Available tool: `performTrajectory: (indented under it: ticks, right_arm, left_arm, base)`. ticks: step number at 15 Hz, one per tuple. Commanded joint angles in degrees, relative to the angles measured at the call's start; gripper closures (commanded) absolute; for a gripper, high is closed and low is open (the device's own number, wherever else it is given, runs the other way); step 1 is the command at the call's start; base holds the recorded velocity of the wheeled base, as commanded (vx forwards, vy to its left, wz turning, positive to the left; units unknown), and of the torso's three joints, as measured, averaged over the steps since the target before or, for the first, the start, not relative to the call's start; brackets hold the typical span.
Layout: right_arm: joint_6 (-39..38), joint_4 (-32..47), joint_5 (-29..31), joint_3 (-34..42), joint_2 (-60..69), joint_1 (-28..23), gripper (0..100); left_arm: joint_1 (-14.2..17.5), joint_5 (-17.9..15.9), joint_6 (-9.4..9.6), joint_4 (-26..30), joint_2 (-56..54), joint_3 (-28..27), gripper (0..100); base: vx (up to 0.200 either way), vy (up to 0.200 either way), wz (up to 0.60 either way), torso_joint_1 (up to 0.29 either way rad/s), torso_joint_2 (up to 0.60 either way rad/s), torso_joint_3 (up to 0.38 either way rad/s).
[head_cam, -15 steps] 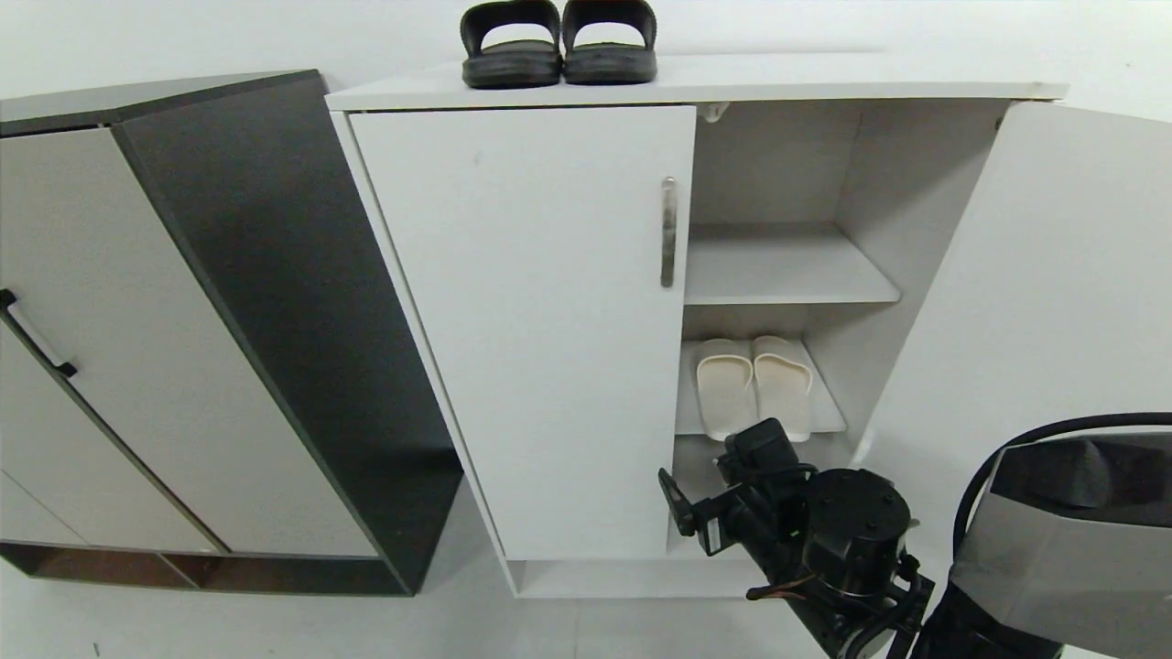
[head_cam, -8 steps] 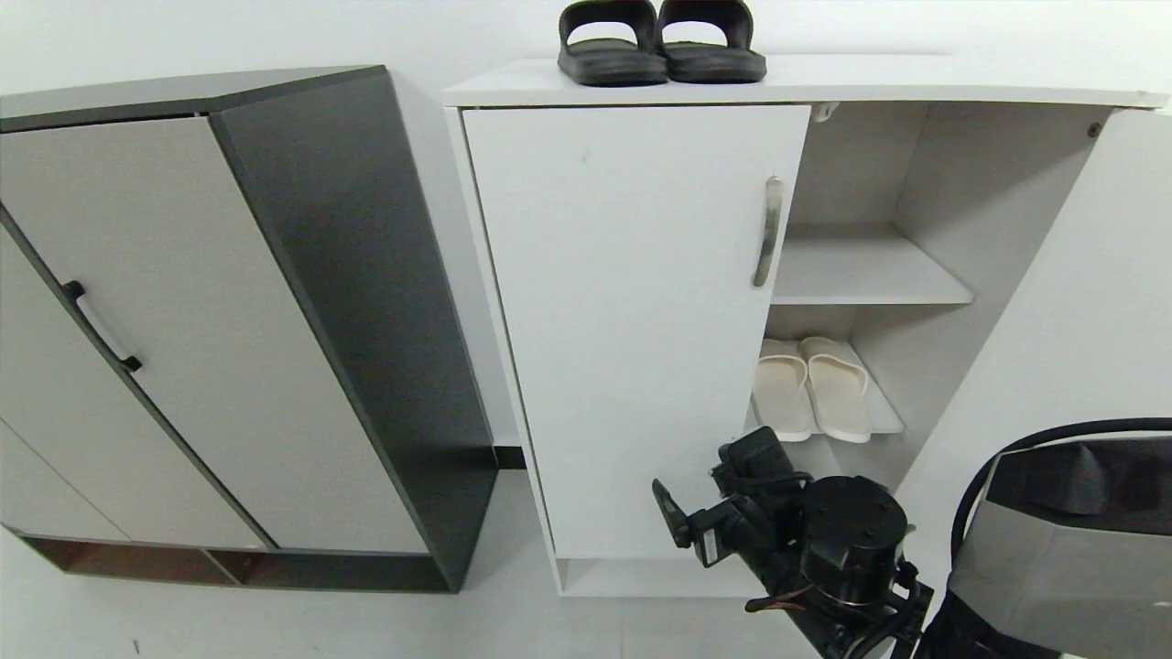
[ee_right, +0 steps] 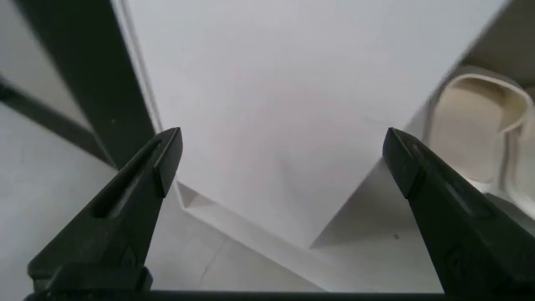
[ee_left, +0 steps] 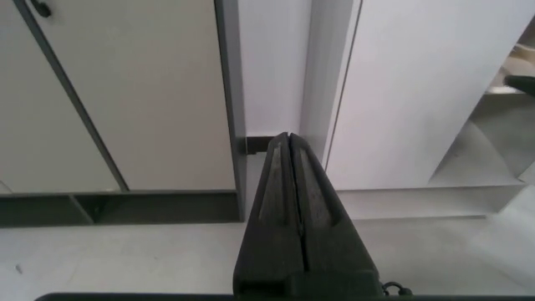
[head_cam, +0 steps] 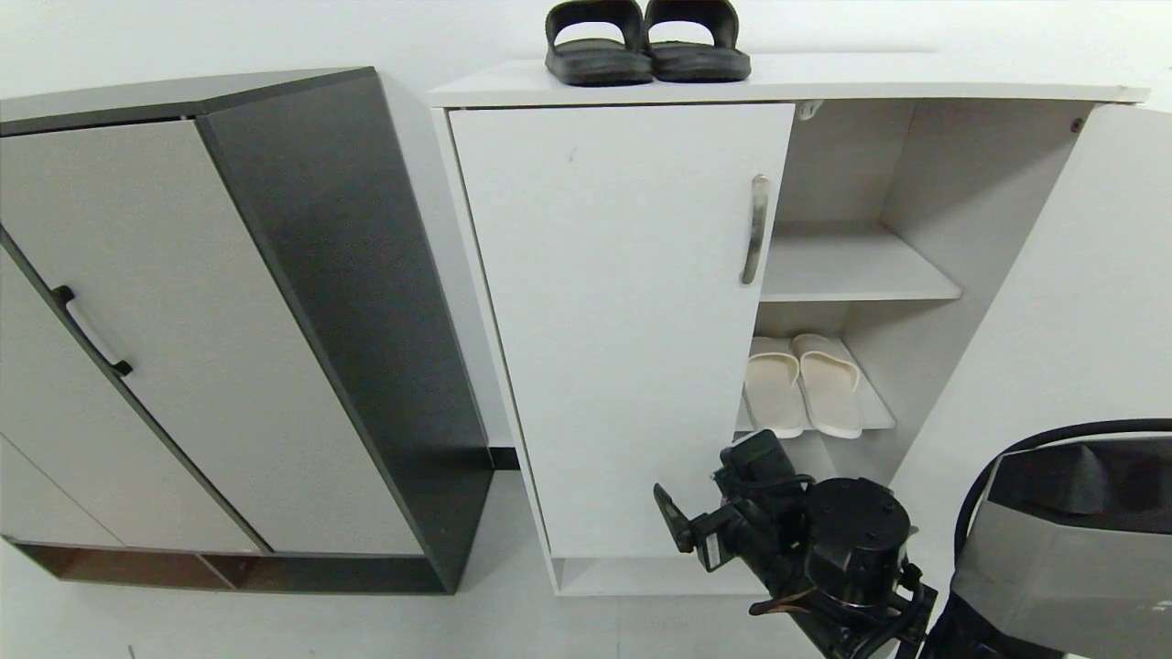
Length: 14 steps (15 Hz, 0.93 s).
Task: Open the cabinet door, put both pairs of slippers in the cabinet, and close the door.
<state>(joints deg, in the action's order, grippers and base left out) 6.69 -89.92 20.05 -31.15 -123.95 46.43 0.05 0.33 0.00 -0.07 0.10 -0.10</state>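
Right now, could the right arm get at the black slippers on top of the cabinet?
Probably yes: the black slippers sit uncovered on the cabinet top, and the right gripper is open, though it hangs low by the closed door.

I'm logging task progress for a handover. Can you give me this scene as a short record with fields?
cabinet doors: white cabinet's right door open, left door shut
cream slippers: side by side on lower shelf inside
black slippers: on cabinet top, not yet inside
right gripper: open, low before the shut door
left gripper: shut, holding nothing
left to do: black pair in, door closed
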Motion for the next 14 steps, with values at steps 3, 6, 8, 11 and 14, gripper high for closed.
performTrajectory:
  ticks: [3, 6, 8, 11, 14]
  right_arm:
    - [0.0, -0.1, -0.2, 0.1, -0.1, 0.2, 0]
    - [0.0, -0.1, -0.2, 0.1, -0.1, 0.3, 0]
    - [-0.1, -0.1, -0.3, 0.2, 0.0, 0.4, 0]
    - [-0.1, -0.1, -0.2, 0.8, 0.0, 0.5, 0]
    - [-0.1, -0.1, -0.2, 0.8, 0.0, 0.5, 0]
  left_arm:
    - [0.0, 0.0, -0.09, 0.0, 0.0, 0.0, 100]
    - [0.0, 0.1, -0.09, 0.0, 0.0, 0.1, 100]
    - [0.0, 0.1, -0.09, 0.0, 0.0, 0.0, 100]
    - [0.0, 0.1, -0.09, 0.0, 0.0, 0.0, 100]
    - [0.0, 0.1, -0.09, 0.0, 0.0, 0.0, 100]
  base:
    - [0.0, 0.0, 0.0, 0.0, 0.0, 0.0]
    - [0.0, 0.0, 0.0, 0.0, 0.0, 0.0]
    - [0.0, 0.0, 0.0, 0.0, 0.0, 0.0]
    - [0.0, 0.0, 0.0, 0.006, -0.17, -0.282]
    - [0.0, 0.0, 0.0, 0.046, -0.46, -0.365]
